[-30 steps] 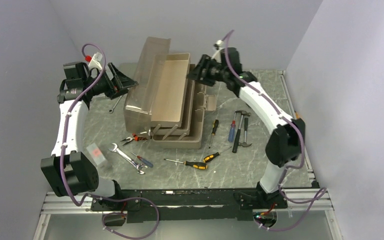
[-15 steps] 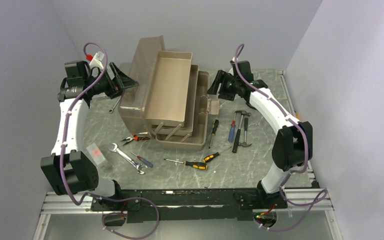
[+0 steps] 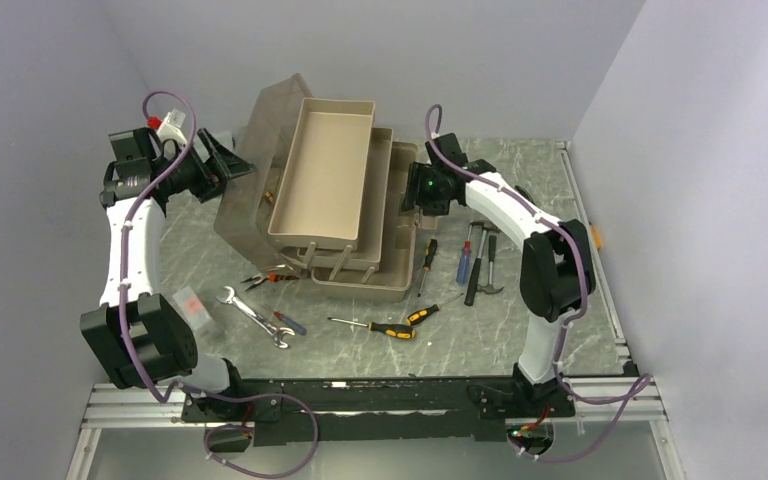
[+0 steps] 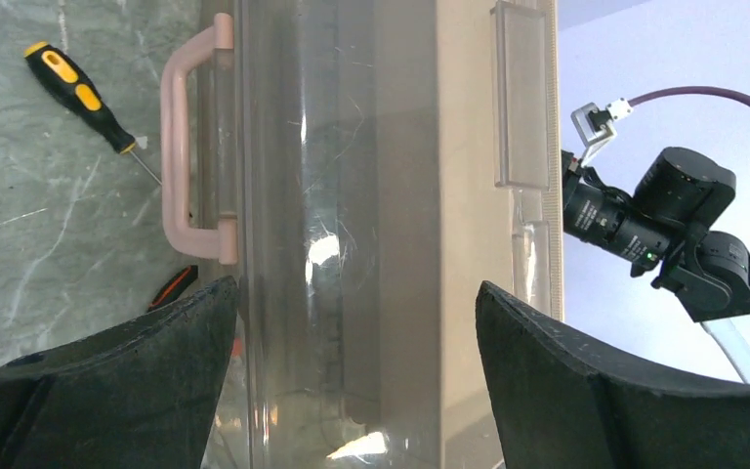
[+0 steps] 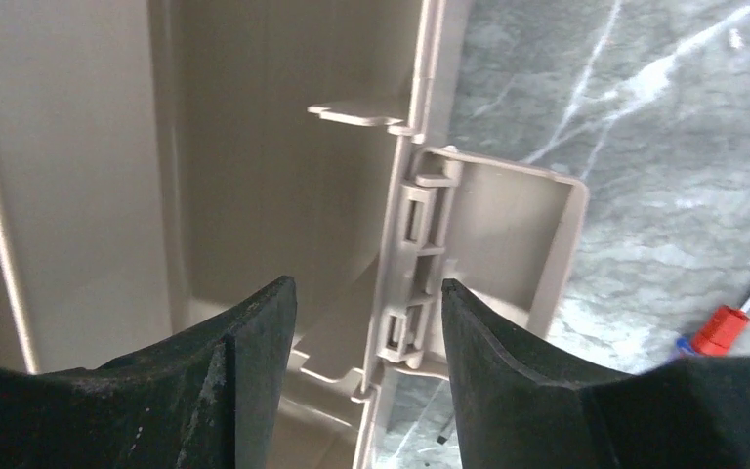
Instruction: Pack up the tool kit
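Observation:
The taupe toolbox [image 3: 401, 232] stands open at the table's middle, its trays [image 3: 369, 170] fanned out in steps. Its smoky lid [image 3: 243, 195] leans over to the left. My left gripper [image 3: 228, 160] is open, its jaws wide on either side of the lid's top edge [image 4: 356, 293], with the pink handle [image 4: 181, 147] just to their left. My right gripper [image 3: 412, 192] is open, its jaws [image 5: 367, 288] astride the box's right wall by the latch [image 5: 493, 244], not pinching it. Screwdrivers [image 3: 385, 329] and hammers [image 3: 480, 262] lie on the table to the right and in front.
Pliers [image 3: 265, 277], wrenches [image 3: 250, 312] and a small blue-and-red screwdriver [image 3: 286, 321] lie in front of the lid. A small clear box [image 3: 192, 308] sits at the near left. A blue screwdriver [image 3: 464, 262] and a black-and-yellow one [image 3: 428, 258] lie right of the box.
The lid has swung further over to the left and the trays have fanned open. My left gripper went left with it. My right gripper dropped from the top tray to the box's right wall.

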`<state>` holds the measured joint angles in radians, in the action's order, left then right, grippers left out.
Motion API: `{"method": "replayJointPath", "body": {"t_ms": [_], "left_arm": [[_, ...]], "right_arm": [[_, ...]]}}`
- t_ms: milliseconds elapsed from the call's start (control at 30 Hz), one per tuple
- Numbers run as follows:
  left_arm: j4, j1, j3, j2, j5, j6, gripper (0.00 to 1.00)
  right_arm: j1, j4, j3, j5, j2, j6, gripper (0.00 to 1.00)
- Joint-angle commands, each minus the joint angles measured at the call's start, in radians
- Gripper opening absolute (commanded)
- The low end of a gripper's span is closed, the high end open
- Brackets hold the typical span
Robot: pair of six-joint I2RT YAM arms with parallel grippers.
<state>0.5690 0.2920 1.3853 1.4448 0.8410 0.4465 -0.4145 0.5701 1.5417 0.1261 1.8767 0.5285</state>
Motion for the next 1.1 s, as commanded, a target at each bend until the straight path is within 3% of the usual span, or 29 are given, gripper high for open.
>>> {"method": "replayJointPath", "body": {"t_ms": [0, 233, 500, 1067], "left_arm": [[0.005, 0.019, -0.041, 0.014, -0.001, -0.037, 0.91], [-0.001, 0.034, -0.066, 0.060, -0.025, -0.053, 0.91], [0.052, 0.036, -0.079, 0.083, -0.120, -0.115, 0.91], [0.000, 0.036, -0.104, 0.189, -0.109, -0.083, 0.90]], "right_arm": [[0.001, 0.063, 0.070, -0.123, -0.007, -0.046, 0.58], [0.000, 0.136, 0.209, -0.225, 0.032, -0.116, 0.62], [0.015, 0.235, 0.446, -0.181, 0.187, -0.148, 0.66], [0.075, 0.201, 0.547, -0.158, 0.346, -0.180, 0.50]]}}
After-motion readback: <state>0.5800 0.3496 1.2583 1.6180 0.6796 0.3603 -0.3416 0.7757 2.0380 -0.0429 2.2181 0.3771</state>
